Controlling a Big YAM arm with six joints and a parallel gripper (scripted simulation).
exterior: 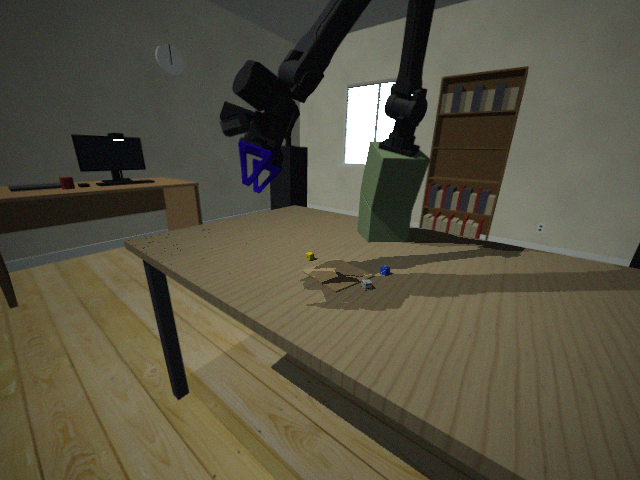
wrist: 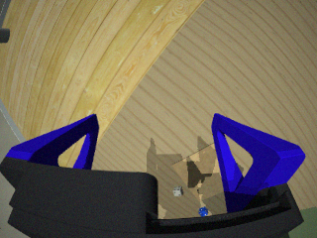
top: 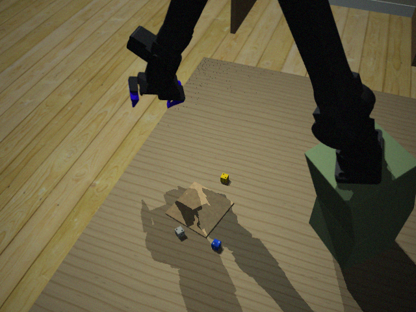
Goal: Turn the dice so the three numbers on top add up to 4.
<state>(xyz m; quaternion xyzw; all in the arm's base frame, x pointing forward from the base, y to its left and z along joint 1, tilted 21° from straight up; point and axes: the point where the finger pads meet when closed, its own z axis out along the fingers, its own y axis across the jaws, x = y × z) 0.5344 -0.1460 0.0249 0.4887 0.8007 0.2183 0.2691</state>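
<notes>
While poised high over a corner of the desk (top: 268, 117), shows the claw (top: 153, 102) with both blue fingers spread to full width and nothing between them.

Places all task pieces far below the claw and well apart from it, toward the middle of the desk: a thin square mat (top: 220, 205) lying flat, with three dice around it and none on it. Sets the yellow die (top: 224, 177) near the mat edge closest to the claw, and the grey die (top: 179, 231) and blue die (top: 216, 244) just beside the edges farther from it. Cannot read the top pips at this size.

Handling, as judged: treat the dice as small, rigid and light, apt to skid or tumble if nipped off-centre. Take each squarely across two opposite side faces, with the fingertips low but off the desk. Treat the mat as thin and light, easily dragged or curled by a grazing fingertip. Avoid gripping it, and set the dice down well inside its border.

Room: note the desk edge and the plank floor (top: 50, 134) directly beneath the claw, so any descent calls first for travel inward. Note also open desk on every side of the mat, with the green pedestal (top: 396, 161) beyond the dice and well apart from them.
</notes>
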